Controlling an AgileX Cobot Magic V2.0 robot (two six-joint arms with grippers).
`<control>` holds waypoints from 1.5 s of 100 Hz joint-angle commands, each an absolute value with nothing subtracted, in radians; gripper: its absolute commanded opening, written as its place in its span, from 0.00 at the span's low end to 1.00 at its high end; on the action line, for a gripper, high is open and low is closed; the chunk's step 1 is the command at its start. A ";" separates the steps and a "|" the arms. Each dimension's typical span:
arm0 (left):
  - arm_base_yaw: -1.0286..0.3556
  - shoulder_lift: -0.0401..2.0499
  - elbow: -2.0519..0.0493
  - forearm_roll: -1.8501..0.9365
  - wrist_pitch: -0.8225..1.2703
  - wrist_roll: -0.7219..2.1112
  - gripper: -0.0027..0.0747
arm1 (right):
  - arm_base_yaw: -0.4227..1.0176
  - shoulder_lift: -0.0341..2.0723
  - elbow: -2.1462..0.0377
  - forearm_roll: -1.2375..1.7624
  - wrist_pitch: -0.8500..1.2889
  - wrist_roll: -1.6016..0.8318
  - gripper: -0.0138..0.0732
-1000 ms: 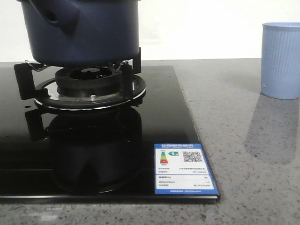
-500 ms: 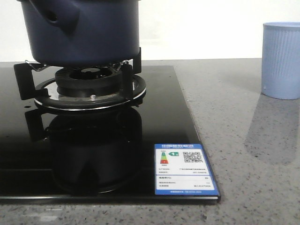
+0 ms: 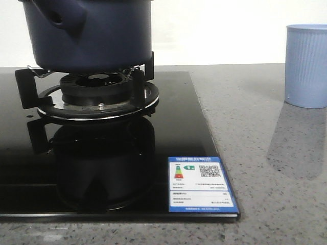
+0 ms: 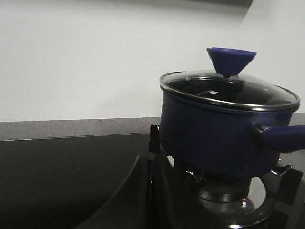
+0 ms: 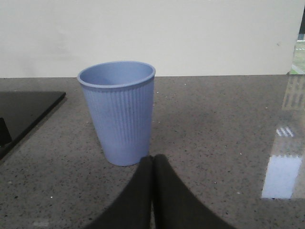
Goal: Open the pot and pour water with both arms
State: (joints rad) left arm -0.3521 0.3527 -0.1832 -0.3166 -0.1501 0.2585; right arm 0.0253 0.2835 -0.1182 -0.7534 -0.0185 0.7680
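Observation:
The dark navy-blue pot [image 3: 92,33] stands on the burner grate at the back left of the black glass hob; its stubby side handle [image 3: 56,18] faces the front. In the left wrist view the pot [image 4: 214,138] carries a glass lid [image 4: 228,90] with a blue cone knob [image 4: 231,59]. My left gripper [image 4: 150,160] is shut and empty, low beside the pot. My right gripper [image 5: 152,160] is shut and empty, just in front of the light blue ribbed cup [image 5: 120,112]. Neither gripper shows in the front view.
The burner [image 3: 97,92] and its black grate arms hold the pot. A blue and white energy label [image 3: 201,185] sits at the hob's front right corner. The ribbed cup [image 3: 306,66] stands on the grey speckled counter at the far right. A white wall runs behind.

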 commanded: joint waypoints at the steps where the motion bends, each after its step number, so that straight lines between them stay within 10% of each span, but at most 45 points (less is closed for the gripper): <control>1: -0.342 0.338 -0.209 -0.314 -0.217 0.257 0.01 | 0.027 0.289 -0.147 -0.765 -0.072 0.767 0.07; 60: -0.017 -0.031 0.035 -0.082 0.022 0.039 0.01 | 0.027 0.289 -0.147 -0.765 -0.072 0.767 0.07; 150: -0.008 -0.031 0.034 -0.086 0.052 0.039 0.01 | 0.027 0.291 -0.147 -0.765 -0.072 0.767 0.07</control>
State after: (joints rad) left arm -0.0090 -0.0041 0.0003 -0.0820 0.1265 0.0493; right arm 0.0253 0.2835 -0.1182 -0.7552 -0.0185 0.7704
